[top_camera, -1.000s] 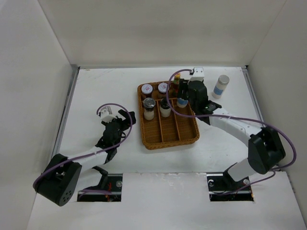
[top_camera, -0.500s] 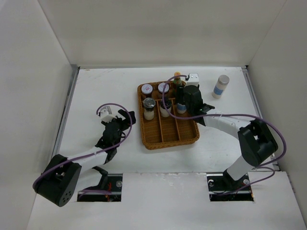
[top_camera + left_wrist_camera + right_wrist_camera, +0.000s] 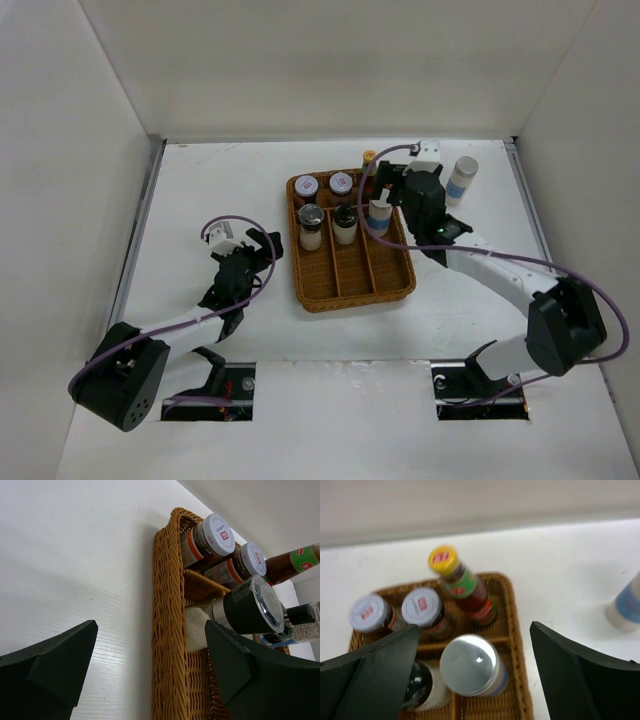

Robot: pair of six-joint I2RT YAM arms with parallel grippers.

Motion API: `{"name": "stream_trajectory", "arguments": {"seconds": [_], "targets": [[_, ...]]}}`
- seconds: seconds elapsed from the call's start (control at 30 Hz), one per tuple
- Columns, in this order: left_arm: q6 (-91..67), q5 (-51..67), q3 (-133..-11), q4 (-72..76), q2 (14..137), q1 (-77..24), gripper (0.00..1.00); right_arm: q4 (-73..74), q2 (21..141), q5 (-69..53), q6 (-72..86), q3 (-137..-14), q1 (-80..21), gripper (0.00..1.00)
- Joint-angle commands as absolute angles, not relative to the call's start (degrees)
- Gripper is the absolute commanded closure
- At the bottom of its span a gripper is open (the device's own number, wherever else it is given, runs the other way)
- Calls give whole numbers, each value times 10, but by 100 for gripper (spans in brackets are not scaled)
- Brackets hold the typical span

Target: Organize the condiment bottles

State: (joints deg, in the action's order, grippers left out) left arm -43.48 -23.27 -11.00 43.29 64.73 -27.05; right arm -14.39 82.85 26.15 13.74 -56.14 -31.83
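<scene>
Top external view: high above the near edge of the table point(image 3: 220, 180), facing down and forward, taking in its whole surface. Left wrist view: low and close, facing along the tabletop at the left wall of the wicker tray point(image 3: 167, 630). Right wrist view: close above the tray's far end, facing steeply down. All three share that far end, with two pale-lidded jars point(image 3: 306, 185) point(image 3: 341, 182) and the sauce bottle point(image 3: 467, 587).

Left gripper point(image 3: 262, 246) and right gripper point(image 3: 388, 190) both hold their jaws spread wide.
</scene>
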Motion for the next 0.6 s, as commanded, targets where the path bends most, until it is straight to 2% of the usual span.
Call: {"name": "stream_trajectory", "arguments": {"seconds": [0.0, 0.17, 0.3, 0.57], "targets": [[-433, -230, -127, 460, 646, -273, 10, -175, 788, 287, 147, -556, -273, 1], [-432, -231, -127, 460, 640, -275, 10, -177, 834, 335, 146, -576, -155, 0], [-432, -226, -127, 459, 644, -271, 10, -153, 899, 317, 146, -630, -81, 0], [-432, -226, -129, 460, 649, -271, 10, -82, 1009, 254, 144, -727, -35, 0]]}}
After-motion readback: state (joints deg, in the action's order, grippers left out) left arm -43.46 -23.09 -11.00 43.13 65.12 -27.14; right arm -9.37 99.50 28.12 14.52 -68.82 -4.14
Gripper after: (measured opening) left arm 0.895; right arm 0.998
